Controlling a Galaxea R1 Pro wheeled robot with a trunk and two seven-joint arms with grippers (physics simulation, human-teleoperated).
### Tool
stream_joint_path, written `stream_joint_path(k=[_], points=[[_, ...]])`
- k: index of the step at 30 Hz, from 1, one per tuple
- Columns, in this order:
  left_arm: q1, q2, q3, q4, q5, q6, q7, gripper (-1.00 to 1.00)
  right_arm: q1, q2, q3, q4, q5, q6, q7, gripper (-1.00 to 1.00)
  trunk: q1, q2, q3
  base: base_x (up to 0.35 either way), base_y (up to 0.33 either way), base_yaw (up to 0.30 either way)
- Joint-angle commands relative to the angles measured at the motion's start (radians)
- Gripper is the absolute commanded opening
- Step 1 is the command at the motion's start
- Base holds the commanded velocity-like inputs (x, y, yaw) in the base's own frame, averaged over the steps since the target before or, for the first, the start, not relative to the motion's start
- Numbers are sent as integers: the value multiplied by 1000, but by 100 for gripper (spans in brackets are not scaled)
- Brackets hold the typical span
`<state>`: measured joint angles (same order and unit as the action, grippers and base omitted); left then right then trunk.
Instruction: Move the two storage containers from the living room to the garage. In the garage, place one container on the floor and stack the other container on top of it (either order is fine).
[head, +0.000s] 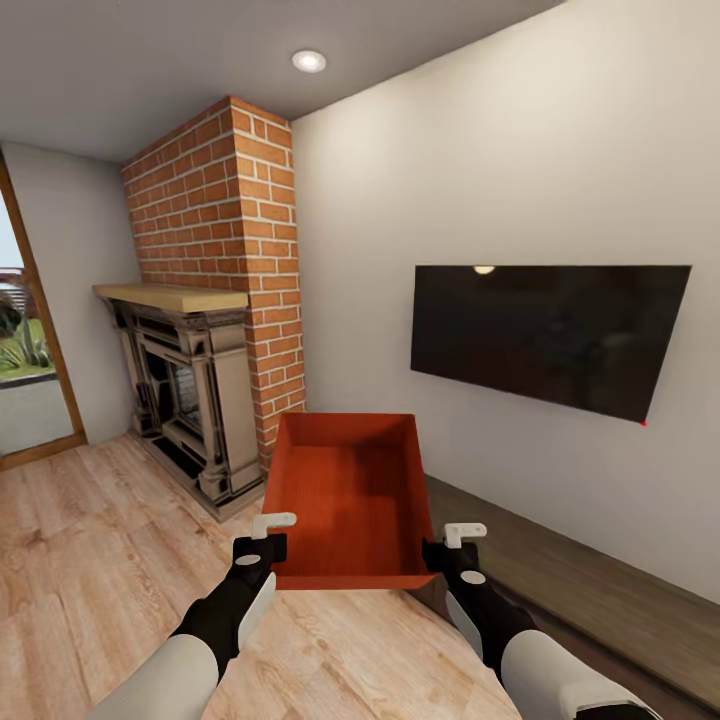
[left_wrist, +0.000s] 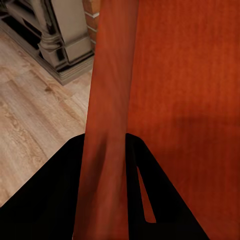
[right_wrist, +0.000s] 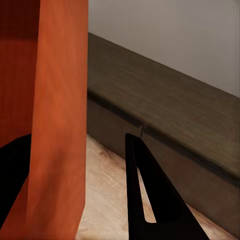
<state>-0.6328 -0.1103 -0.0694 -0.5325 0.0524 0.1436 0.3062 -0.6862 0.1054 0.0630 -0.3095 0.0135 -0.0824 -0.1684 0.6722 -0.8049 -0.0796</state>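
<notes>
Head view: one storage container (head: 345, 500) is carried off the wood floor (head: 90, 560) between both arms, in the living room, near the brick fireplace (head: 215, 300) and the wall television (head: 550, 335). The left hand (head: 262, 548) is clamped over its left wall; the left wrist view shows the wall between the fingers (left_wrist: 160, 210). The right hand (head: 450, 555) straddles the right wall, with a gap to the outer finger. Hands at opposite walls likely keep the bin level for transport. The dark low surface (right_wrist: 165, 115) lies just right.
</notes>
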Motion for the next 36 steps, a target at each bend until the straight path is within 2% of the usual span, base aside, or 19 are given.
stream_joint_path(k=[1, 5, 23, 36], points=[[-1, 1, -4, -3, -6, 8, 13, -100, -1, -1, 3, 1, 2, -2, -9, -100, -4, 6, 2, 0, 0, 1], [-1, 1, -4, -3, -6, 8, 13, -100, -1, 0, 3, 1, 2, -1, -9, -100, -19, 34, 14, 0, 0, 25], [-1, 0, -4, 1, -6, 8, 13, -100, -1, 0, 3, 2, 0, -5, -9, -100, -19, 34, 20, 0, 0, 253], [-1, 9, -3, 1, -4, 8, 13, -100, -1, 1, 4, 3, 3, -7, -4, -100, -19, 34, 23, 0, 0, 299]])
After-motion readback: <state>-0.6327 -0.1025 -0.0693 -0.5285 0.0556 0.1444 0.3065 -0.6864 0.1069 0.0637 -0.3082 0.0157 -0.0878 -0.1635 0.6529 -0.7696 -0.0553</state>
